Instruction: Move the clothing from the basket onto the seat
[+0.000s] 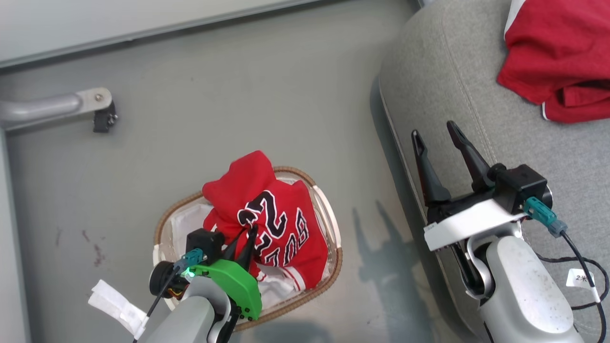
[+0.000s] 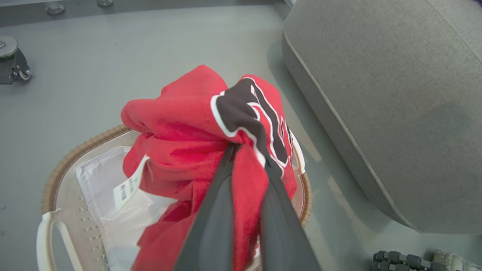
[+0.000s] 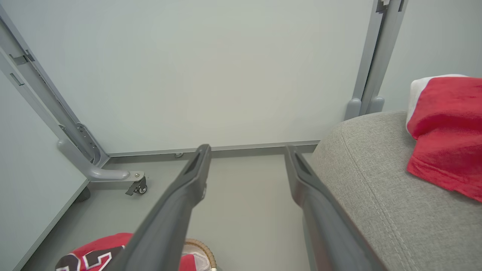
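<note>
Soft, light, floppy: jersey [image 1: 274, 219] heaped atop the basket [image 1: 339, 247], pinched at the black number by the left tool [image 1: 248, 233], clamped tight. Probably best lifted high over the rim, minding the loose white liner [image 1: 183, 224]. Right of the basket: seat [image 1: 452, 71], right tool [image 1: 433, 131] spread wide, empty; farther right, second red garment [image 1: 557, 62].

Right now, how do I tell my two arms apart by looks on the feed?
Both have pale grey forearms, two long dark tapered fingers and a teal cable plug. The left gripper has a bright green cover and white tape; the right gripper has a white bracket, a black cable and a small white tag.
</note>
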Controlling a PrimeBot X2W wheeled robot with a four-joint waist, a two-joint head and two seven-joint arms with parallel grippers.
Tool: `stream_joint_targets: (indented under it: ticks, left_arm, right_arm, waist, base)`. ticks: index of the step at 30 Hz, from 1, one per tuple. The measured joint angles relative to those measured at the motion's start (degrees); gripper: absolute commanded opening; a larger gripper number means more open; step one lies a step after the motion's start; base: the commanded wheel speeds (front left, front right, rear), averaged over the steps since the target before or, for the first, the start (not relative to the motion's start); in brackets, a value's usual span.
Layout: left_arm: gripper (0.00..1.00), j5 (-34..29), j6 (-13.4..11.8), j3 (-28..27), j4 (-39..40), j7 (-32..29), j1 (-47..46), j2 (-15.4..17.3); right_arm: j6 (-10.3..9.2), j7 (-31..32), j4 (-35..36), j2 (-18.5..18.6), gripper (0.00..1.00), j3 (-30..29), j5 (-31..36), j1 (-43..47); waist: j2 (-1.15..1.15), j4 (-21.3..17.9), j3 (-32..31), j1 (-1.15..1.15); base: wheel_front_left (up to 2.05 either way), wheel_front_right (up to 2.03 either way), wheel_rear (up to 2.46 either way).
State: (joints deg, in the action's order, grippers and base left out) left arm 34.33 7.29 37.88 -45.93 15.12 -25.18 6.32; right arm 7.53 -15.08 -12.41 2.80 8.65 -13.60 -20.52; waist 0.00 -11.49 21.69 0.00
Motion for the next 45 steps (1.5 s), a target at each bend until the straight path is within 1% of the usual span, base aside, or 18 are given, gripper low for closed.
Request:
stream_joint_targets:
  ticks: [7, 12, 18, 27, 31, 37, 41, 45]
  left_arm:
    - [0.00, -4.8, 0.0, -7.7, 8.7, 0.0, 4.3, -0.4]
    - [0.00, -7.6, 0.0, -11.5, 14.3, 0.0, 6.5, -0.6]
    - [0.00, -10.0, 0.0, -14.4, 22.2, 0.0, 6.7, -0.9]
    - [0.00, -11.4, 0.1, -17.2, 32.4, 0.0, 4.1, -1.2]
    - [0.00, -11.8, 0.1, -17.5, 33.9, 0.0, 4.1, -1.2]
    - [0.00, -11.8, 0.1, -17.0, 34.8, 0.0, 4.6, -1.7]
    - [0.00, -11.8, 0.1, -15.8, 35.1, 0.0, 4.9, -2.1]
    - [0.00, -11.7, 0.1, -14.7, 35.1, 0.0, 4.9, -2.4]
  right_arm:
    - [0.00, 0.0, -0.7, 0.0, 1.00, -0.6, 0.1, 3.2]
    - [0.00, 0.0, -1.1, 0.0, 1.00, -0.7, 0.6, 5.2]
    - [0.00, 0.0, -1.5, 0.0, 1.00, -0.3, 0.7, 7.0]
    - [0.00, 0.0, -2.9, 0.0, 1.00, 1.5, 1.1, 8.4]
    - [0.00, 0.0, -4.5, 0.0, 1.00, 4.0, 2.7, 9.0]
    - [0.00, 0.0, -6.6, 1.0, 1.00, 10.4, 5.5, 8.4]
    - [0.00, 0.0, -7.7, 2.1, 1.00, 14.6, 5.7, 4.8]
    - [0.00, 0.0, -10.2, 2.4, 1.00, 19.0, 5.5, 1.5]
  waist:
    - [0.00, 1.7, -5.3, 0.00]
    - [0.00, 2.9, -8.6, 0.00]
    - [0.00, 4.0, -11.7, 0.00]
    - [0.00, 5.0, -14.0, 0.00]
    - [0.00, 5.1, -14.9, 0.00]
    - [0.00, 5.4, -15.4, 0.00]
    - [0.00, 5.8, -15.5, 0.00]
    - [0.00, 6.3, -15.8, 0.00]
  base:
    - [0.00, 0.00, 0.00]
    - [0.00, 0.00, 0.00]
    - [0.00, 0.00, 0.00]
    - [0.00, 0.00, 0.00]
    - [0.00, 0.00, 0.00]
    - [0.00, 0.00, 0.00]
    - [0.00, 0.00, 0.00]
    - [0.00, 0.00, 0.00]
